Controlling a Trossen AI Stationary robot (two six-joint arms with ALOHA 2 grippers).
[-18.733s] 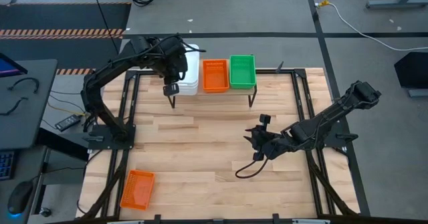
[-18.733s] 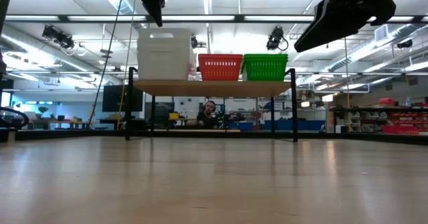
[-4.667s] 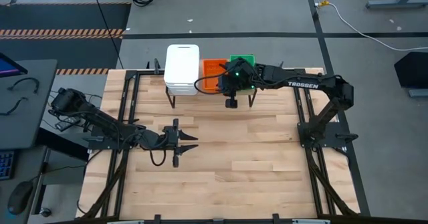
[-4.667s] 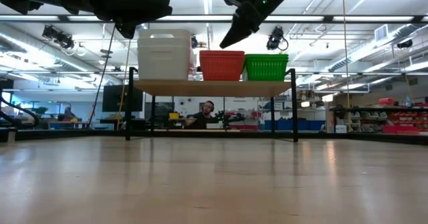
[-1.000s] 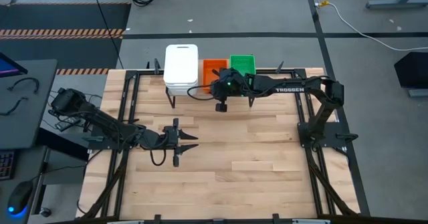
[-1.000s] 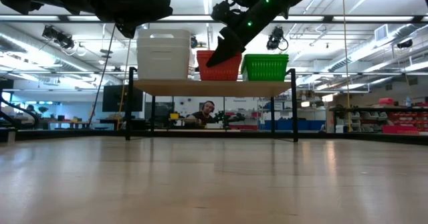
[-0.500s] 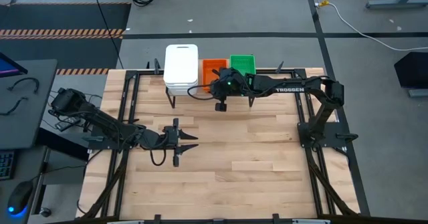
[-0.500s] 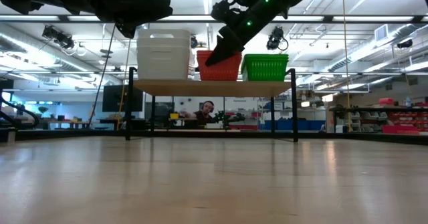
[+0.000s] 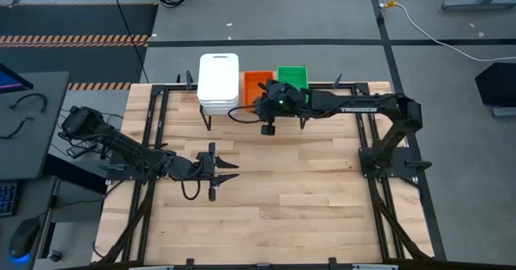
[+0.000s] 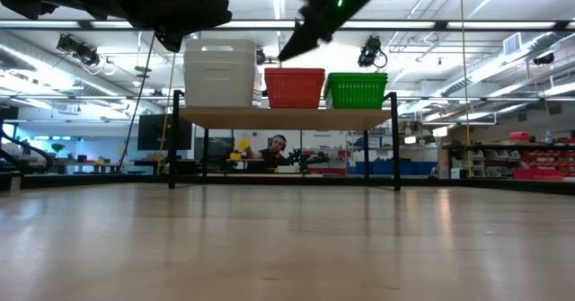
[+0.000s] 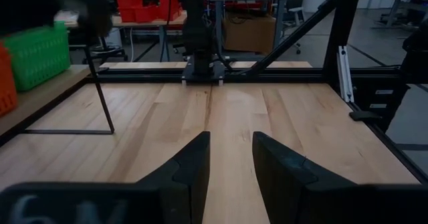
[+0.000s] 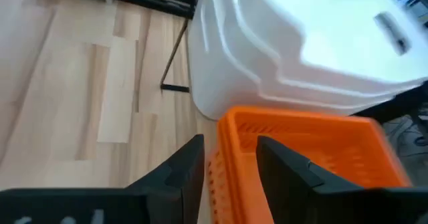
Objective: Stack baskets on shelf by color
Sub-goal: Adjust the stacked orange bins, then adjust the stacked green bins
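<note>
Presently the right gripper [image 12: 231, 158], fingers parted and empty, hovers above the near rim of the orange stack [image 12: 314, 150], having lifted clear of it within the last second: the placement reads as complete. White stack [image 9: 218, 82], orange and green stack [image 9: 293, 78] stand side by side on the shelf [image 10: 283, 115]. The left gripper [image 11: 229, 167], released, waits well above the tabletop [image 9: 306, 189]. No obstruction noted.

Orange baskets [image 12: 304, 150] cut off, blurred.
</note>
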